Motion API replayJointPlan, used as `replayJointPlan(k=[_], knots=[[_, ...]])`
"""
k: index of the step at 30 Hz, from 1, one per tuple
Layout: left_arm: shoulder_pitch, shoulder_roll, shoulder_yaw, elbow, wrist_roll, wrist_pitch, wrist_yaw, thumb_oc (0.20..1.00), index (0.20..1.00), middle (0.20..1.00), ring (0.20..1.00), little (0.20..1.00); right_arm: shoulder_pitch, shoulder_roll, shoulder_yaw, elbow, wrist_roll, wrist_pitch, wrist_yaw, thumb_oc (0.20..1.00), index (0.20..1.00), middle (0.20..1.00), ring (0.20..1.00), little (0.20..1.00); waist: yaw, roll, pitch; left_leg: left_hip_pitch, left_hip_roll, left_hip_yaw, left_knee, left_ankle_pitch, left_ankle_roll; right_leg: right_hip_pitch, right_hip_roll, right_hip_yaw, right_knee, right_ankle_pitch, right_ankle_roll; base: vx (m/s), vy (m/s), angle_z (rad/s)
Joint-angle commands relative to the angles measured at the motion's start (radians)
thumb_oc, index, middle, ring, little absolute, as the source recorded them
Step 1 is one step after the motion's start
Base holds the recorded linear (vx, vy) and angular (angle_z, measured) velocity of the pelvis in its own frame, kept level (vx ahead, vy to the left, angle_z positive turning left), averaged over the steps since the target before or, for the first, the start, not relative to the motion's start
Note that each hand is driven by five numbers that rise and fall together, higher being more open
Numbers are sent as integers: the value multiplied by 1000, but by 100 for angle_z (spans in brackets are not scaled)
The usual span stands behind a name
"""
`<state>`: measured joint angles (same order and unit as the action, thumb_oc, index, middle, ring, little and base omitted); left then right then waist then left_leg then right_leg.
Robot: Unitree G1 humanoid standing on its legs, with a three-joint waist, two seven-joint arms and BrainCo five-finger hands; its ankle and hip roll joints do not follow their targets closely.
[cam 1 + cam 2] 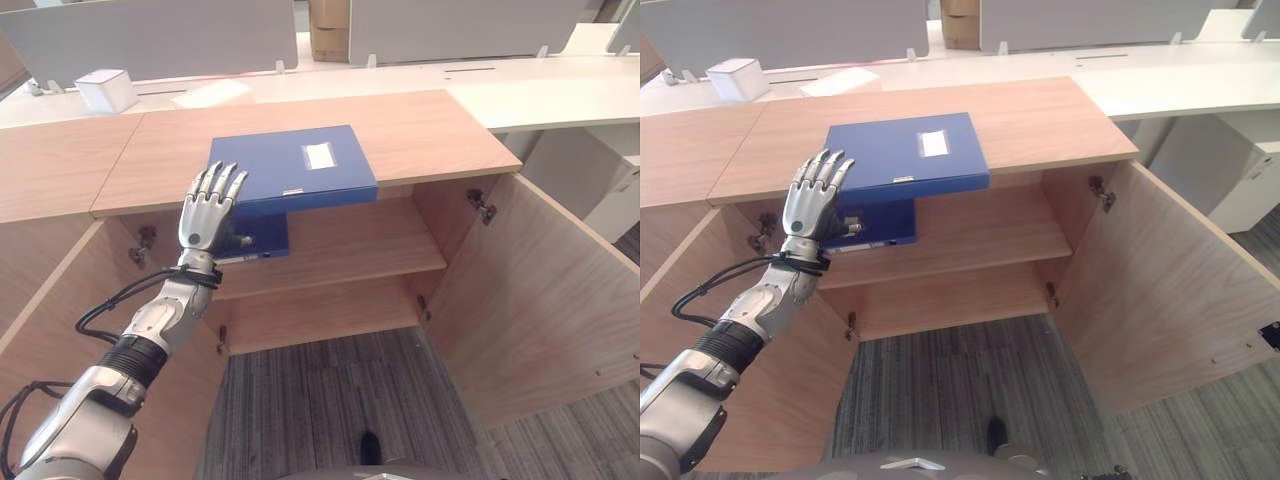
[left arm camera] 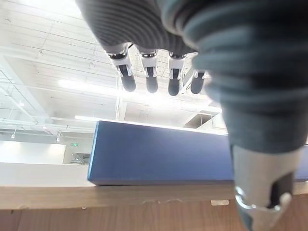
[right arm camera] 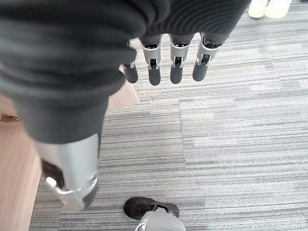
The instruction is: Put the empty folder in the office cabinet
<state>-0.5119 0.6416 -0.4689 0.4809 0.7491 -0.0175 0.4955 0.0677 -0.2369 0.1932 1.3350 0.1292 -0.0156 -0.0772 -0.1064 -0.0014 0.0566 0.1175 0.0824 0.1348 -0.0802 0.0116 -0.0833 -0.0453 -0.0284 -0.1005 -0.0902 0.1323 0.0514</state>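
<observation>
Left robot hand [image 2: 159,72], fingers straight, above blue folder [image 2: 163,154] on wooden cabinet top [image 2: 96,197]

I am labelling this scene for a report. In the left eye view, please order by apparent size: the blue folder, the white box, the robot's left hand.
1. blue folder, clearly the largest
2. left hand
3. white box

The hand is nearer the camera than the box, so their order is unsure.

Both eye views are looking down from the head at the open cabinet [image 1: 330,250], sharing it in the centre. The left wrist view is facing up closely past the blue folder [image 2: 159,151]; the right wrist view is facing down at the carpet [image 3: 231,134].
</observation>
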Motion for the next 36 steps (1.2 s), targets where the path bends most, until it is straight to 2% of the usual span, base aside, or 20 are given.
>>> replayJointPlan(k=[1,18,36], knots=[[-164,20,49,87,-39,18,45,1000,1000,1000,1000,1000,-50,1,45,21,-3,-8,-28,1000,1000,1000,1000,1000,-35,-36,-6,-40,22,0,-7,-76,-34,67,-57,2,3,-145,107,-15,-8,-5],[-313,7,-41,183,-83,14,39,1000,1000,1000,1000,1000,-59,-22,38,-3,35,-25,-34,1000,1000,1000,1000,1000,-62,-50,30,-164,28,-2,-7,-32,-34,-56,-49,15,3,-103,109,-41,-11,-5],[-358,19,-79,201,-85,-1,35,1000,1000,1000,1000,1000,-77,-22,44,-16,46,-40,-41,1000,1000,1000,1000,1000,-67,-55,16,-239,27,1,-7,-10,-32,-138,-49,22,3,-80,104,-15,-1,-1]])
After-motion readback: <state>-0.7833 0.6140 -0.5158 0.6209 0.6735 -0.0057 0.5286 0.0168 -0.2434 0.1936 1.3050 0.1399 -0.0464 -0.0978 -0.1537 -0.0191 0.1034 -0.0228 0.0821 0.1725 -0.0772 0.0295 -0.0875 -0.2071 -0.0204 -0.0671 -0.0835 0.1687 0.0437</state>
